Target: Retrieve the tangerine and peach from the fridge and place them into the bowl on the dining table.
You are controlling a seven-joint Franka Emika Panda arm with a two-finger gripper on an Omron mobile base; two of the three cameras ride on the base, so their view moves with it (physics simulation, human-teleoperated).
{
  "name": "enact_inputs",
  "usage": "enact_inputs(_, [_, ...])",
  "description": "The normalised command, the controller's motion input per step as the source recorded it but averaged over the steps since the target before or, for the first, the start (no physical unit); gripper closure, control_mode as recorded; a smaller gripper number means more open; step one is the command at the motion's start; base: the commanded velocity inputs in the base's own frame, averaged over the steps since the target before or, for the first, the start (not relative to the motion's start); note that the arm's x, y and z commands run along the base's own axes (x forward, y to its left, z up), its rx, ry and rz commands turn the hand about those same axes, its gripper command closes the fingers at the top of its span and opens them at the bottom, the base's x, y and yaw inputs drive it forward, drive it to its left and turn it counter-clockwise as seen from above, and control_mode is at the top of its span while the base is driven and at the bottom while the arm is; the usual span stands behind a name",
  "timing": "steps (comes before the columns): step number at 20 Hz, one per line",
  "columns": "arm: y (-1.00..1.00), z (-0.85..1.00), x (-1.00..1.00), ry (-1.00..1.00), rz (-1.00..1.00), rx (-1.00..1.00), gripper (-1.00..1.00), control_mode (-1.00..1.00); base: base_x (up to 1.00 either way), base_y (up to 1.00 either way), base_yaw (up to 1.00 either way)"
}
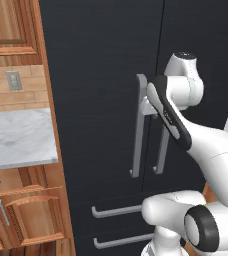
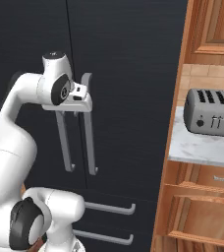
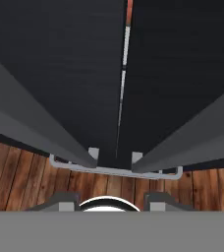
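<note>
Hand (image 2: 79, 96) sits against fridge (image 1: 101, 75) handles (image 1: 138, 125), doors shut edge-to-edge.

no readable text, labels or numbers, fridge (image 1: 101, 75), toaster (image 2: 211, 118)

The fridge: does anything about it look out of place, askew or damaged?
Nothing stands out. The fridge is intact, both doors shut, its bar handles straight and parallel. The gripper is at the handles; no grip is visible.

Matt black fridge (image 1: 101, 75), grey metal handles (image 1: 138, 125), wooden cabinets (image 2: 202, 206).
</note>
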Motion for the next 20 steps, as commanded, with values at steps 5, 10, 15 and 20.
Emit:
enact_inputs(5, [0.0, -0.1, -0.53, -0.13, 0.0, 0.0, -1.0, -1.0, 0.0, 0.0, 0.0])
enact_inputs(10, [0.0, -0.25, -0.72, -0.27, 0.0, 0.0, -1.0, -1.0, 0.0, 0.0, 0.0])
enact_inputs(15, [0.0, -0.24, -0.53, -0.25, 0.0, 0.0, -1.0, -1.0, 0.0, 0.0, 0.0])
enact_inputs(20, [0.0, -0.17, -0.32, -0.23, 0.0, 0.0, -1.0, -1.0, 0.0, 0.0, 0.0])
